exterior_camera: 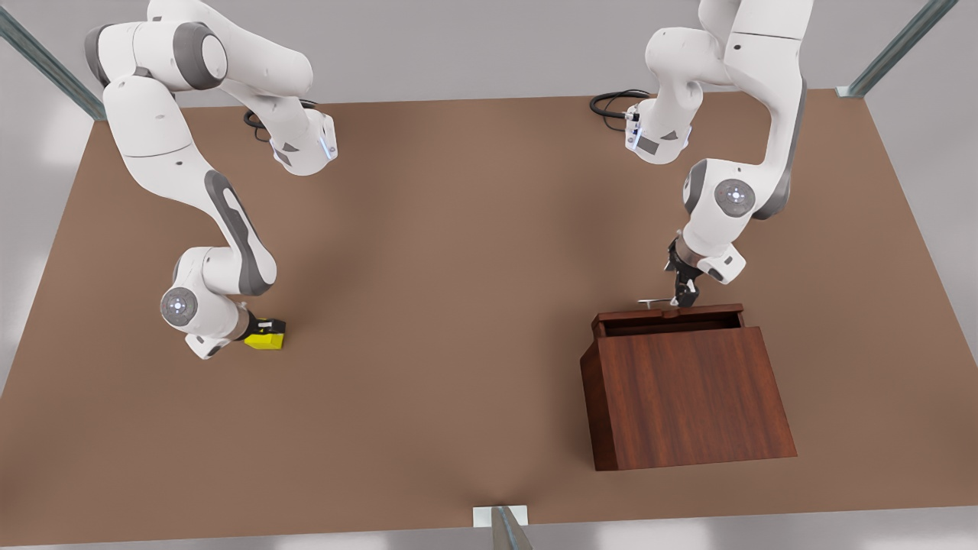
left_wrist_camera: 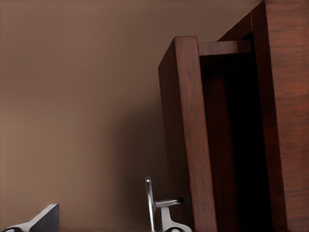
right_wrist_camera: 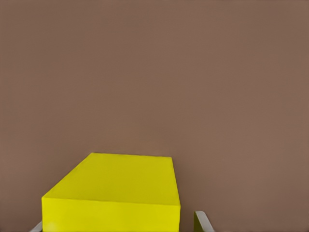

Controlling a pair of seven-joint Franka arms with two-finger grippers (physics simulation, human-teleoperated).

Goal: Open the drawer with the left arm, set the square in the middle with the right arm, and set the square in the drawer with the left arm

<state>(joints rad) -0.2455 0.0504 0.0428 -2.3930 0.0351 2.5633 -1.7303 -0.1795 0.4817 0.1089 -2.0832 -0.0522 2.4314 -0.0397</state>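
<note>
With one finger hooked behind the handle (exterior_camera: 655, 301), the left gripper (exterior_camera: 682, 299) is holding the drawer (exterior_camera: 671, 320) slightly open; the right gripper (exterior_camera: 269, 334) is open around the square (exterior_camera: 263, 341).

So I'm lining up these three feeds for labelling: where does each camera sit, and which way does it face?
Front view: high above the table, looking down on both arms, the square and the drawer.
Left wrist view: on the left gripper, facing the drawer's handle; a fingertip shows.
Right wrist view: on the right gripper, facing the square; fingertips flank it.
Shared: each wrist target appears in the front view.
</note>
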